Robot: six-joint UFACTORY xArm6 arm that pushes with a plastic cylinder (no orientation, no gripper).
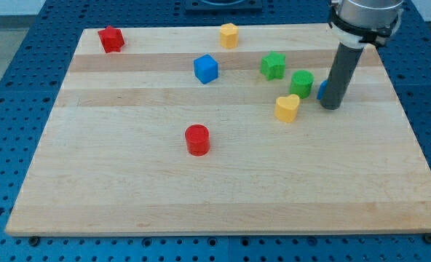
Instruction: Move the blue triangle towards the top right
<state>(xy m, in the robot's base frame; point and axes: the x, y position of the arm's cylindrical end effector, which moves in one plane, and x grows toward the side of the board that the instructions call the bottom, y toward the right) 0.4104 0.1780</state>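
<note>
The blue triangle [322, 89] is almost wholly hidden behind my rod; only a blue sliver shows at the rod's left side, at the board's right. My tip [331, 107] rests on the board right against that block, at its lower right. A green block [301, 83] sits just left of the blue sliver. A yellow heart-shaped block [287, 108] lies left of my tip.
A green star block [273, 65] sits above the green block. A blue cube [206, 69] is at upper centre, a yellow block [229, 35] at the top, a red star block [111, 39] at the top left, a red cylinder [197, 140] at centre. The wooden board [128, 189] fills the view.
</note>
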